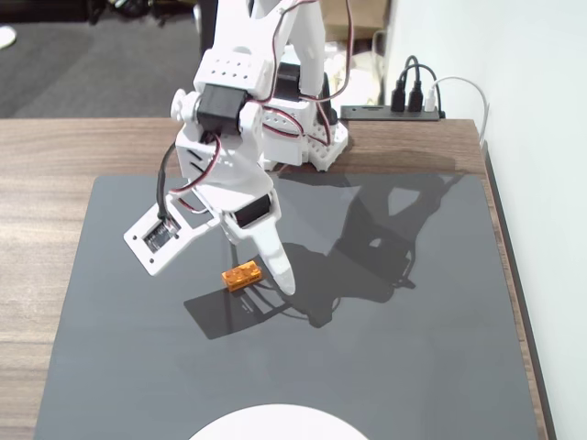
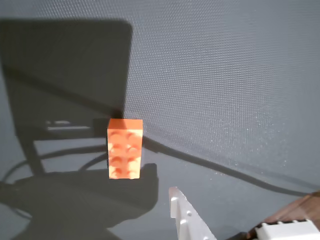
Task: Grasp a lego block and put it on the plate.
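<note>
The orange lego block (image 1: 241,275) lies flat on the dark grey mat, studs up. It also shows in the wrist view (image 2: 125,148), left of centre. My gripper (image 1: 268,280) hangs low over the mat just right of the block. One white finger (image 1: 278,264) points down with its tip beside the block, apart from it. In the wrist view only this finger (image 2: 185,217) shows, at the bottom, right of the block; the other jaw is out of frame. The gripper looks open and holds nothing. The white plate (image 1: 275,423) shows only partly at the bottom edge.
The grey mat (image 1: 413,321) covers most of a wooden table (image 1: 46,183). The arm's white base (image 1: 312,137) stands at the back. A black hub with plugged cables (image 1: 394,110) sits at the back right, next to a white wall (image 1: 541,137).
</note>
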`<state>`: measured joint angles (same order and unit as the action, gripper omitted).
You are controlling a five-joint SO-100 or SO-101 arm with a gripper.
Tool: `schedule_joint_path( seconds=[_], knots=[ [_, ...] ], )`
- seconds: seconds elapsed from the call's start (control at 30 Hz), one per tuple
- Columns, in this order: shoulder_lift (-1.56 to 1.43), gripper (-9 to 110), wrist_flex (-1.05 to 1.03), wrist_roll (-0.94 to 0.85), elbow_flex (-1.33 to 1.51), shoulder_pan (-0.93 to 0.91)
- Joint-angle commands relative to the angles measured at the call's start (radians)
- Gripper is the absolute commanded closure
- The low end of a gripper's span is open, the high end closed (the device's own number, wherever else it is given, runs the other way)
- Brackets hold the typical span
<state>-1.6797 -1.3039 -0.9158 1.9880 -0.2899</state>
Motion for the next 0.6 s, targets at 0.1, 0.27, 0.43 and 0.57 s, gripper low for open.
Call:
schedule_joint_path(
  seconds=[0.1, 0.27, 0.43, 0.57],
  knots=[
    [0.009, 50, 0.018, -0.026, -0.034, 0.008],
    [0.037, 50, 0.051, -0.040, -0.029, -0.006],
    [0.066, 50, 0.075, -0.051, -0.029, -0.014],
    [0.095, 50, 0.106, -0.052, -0.029, -0.017]
  ],
)
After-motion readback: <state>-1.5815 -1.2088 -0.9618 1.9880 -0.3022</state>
